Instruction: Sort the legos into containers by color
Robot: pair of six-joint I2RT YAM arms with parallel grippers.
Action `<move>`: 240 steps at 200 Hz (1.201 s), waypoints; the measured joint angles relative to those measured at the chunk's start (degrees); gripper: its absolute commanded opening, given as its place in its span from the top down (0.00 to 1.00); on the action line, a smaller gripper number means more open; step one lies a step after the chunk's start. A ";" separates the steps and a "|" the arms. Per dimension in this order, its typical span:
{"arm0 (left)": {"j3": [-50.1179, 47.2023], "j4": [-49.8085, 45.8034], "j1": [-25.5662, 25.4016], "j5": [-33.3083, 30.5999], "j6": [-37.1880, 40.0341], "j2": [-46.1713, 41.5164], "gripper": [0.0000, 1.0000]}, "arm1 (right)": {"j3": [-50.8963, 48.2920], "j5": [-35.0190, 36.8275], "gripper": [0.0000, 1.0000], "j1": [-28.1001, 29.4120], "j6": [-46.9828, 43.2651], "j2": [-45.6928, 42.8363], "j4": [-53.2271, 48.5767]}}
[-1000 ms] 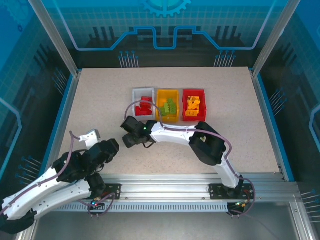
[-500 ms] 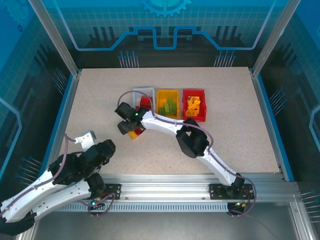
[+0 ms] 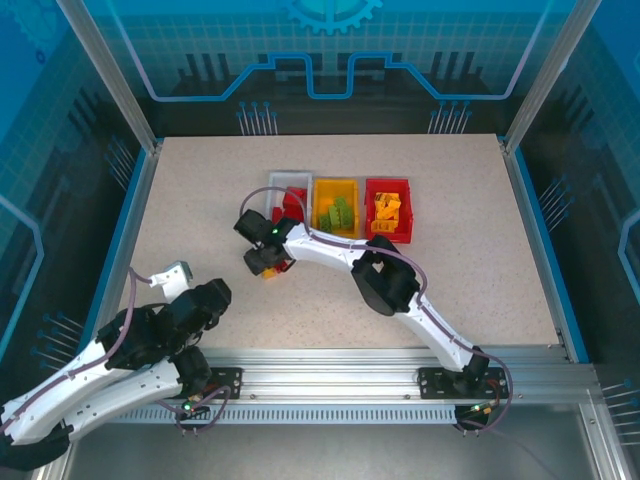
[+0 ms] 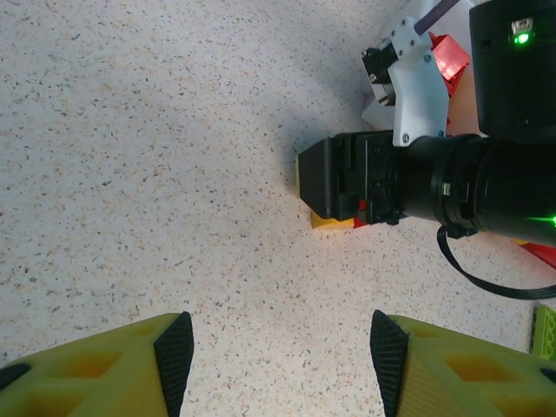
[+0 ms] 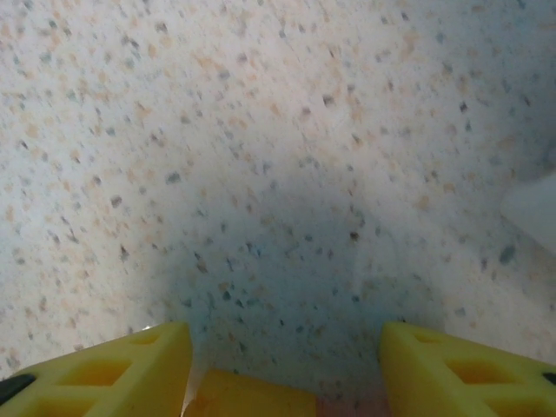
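Observation:
My right gripper (image 3: 266, 262) is reached far left, in front of the white bin (image 3: 274, 184), low over the table. In the right wrist view its yellow fingers (image 5: 130, 369) stand wide apart, so the gripper (image 5: 282, 334) is open, with a yellow brick (image 5: 252, 404) low between them and a red piece (image 5: 352, 408) beside it. The left wrist view shows that yellow brick (image 4: 330, 223) and red piece (image 4: 359, 223) under the right gripper (image 4: 347, 178). Red legos (image 3: 291, 207) lie in the white bin, green legos (image 3: 339, 213) in the yellow-orange bin (image 3: 335, 185), and yellow-orange legos (image 3: 386, 212) in the red bin (image 3: 388, 184). My left gripper (image 4: 278, 326) is open over bare table.
The three bins stand side by side at the table's middle back. The right arm's elbow (image 3: 385, 285) hangs over the table centre. A green brick (image 4: 546, 330) shows at the right edge of the left wrist view. The left arm (image 3: 170, 320) sits at the near left corner.
The right gripper swung left and back from in front of the bins, then came slightly nearer. The left arm drew back a little, then stayed still.

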 measured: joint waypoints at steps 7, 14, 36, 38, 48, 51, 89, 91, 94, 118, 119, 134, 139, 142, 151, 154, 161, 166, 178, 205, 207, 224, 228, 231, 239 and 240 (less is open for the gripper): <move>0.00 0.15 0.00 0.00 0.00 0.02 0.40 | -0.90 0.17 0.44 0.22 0.17 -0.57 0.07; 0.00 0.35 0.00 0.00 0.02 0.02 0.40 | -1.84 0.37 0.44 0.37 0.28 -1.05 0.17; -0.02 0.98 0.00 0.02 0.07 0.07 0.39 | -4.83 1.14 0.42 1.16 0.57 -2.80 0.57; -0.02 1.03 0.00 0.02 0.07 0.09 0.39 | -5.03 1.16 0.42 1.22 0.59 -2.91 0.57; -0.02 1.22 0.00 0.04 0.09 0.13 0.39 | -6.34 1.44 0.42 1.62 0.83 -3.65 0.68; -0.04 1.27 0.00 0.04 0.09 0.15 0.39 | -6.64 1.49 0.42 1.75 0.90 -3.89 0.68; -0.57 2.82 0.00 0.55 0.44 1.29 0.39 | -9.16 2.71 0.53 2.62 2.75 -5.42 0.85; -0.61 2.86 0.00 0.61 0.46 1.38 0.39 | -9.20 2.75 0.53 2.64 2.64 -5.42 0.85; -0.68 2.95 0.00 0.68 0.46 1.51 0.39 | -9.25 2.89 0.55 2.64 2.84 -5.42 0.85; -0.96 3.43 0.00 1.11 0.46 1.97 0.39 | -9.22 3.10 0.59 2.62 3.34 -5.42 0.85; -0.96 3.45 0.00 1.11 0.46 1.97 0.39 | -9.20 3.13 0.60 2.62 3.37 -5.42 0.81; -0.96 3.39 0.00 1.16 0.33 1.97 0.39 | -8.96 3.13 0.64 2.62 3.43 -5.42 0.68; -0.96 3.32 0.00 1.16 0.28 1.97 0.39 | -8.90 3.15 0.65 2.62 3.32 -5.42 0.59; -0.96 3.30 0.00 1.16 0.28 1.95 0.39 | -8.90 3.19 0.65 2.62 3.48 -5.42 0.63; -0.96 3.26 0.00 1.16 0.24 1.92 0.39 | -8.90 3.39 0.66 2.62 3.41 -5.42 0.70; -0.96 3.23 0.00 1.16 0.24 1.88 0.39 | -9.05 3.48 0.67 2.62 3.41 -5.53 0.90; -0.98 3.13 0.00 1.20 0.17 1.75 0.39 | -9.77 3.72 0.67 2.62 3.34 -5.99 1.55; -0.98 3.02 0.00 1.31 0.04 1.57 0.39 | -10.78 4.00 0.68 2.62 3.37 -6.71 2.05; -0.98 2.91 0.00 1.64 0.07 1.09 0.38 | -14.16 4.59 0.68 2.62 3.37 -9.77 2.69; -0.98 6.43 0.00 3.82 2.62 1.05 0.36 | -23.10 6.45 0.68 2.25 3.89 -22.05 4.22; -1.01 6.97 0.00 4.13 3.21 1.25 0.36 | -23.98 6.64 0.68 2.19 3.91 -23.41 4.57; -0.96 12.68 0.00 7.19 6.43 4.00 0.36 | -29.97 7.23 0.68 0.31 4.87 -34.01 6.01; -0.96 14.08 0.00 7.98 7.37 5.09 0.36 | -31.30 7.37 0.68 -0.63 5.20 -36.48 6.23; -0.85 15.37 0.00 8.72 7.98 6.21 0.36 | -32.37 7.30 0.68 -1.31 5.38 -38.29 6.64; -0.44 18.08 0.00 10.34 9.66 9.33 0.36 | -35.39 7.26 0.68 -4.26 5.90 -43.30 7.39; -0.33 18.58 0.00 10.69 10.03 9.99 0.36 | -35.93 7.21 0.68 -4.96 5.97 -44.17 7.52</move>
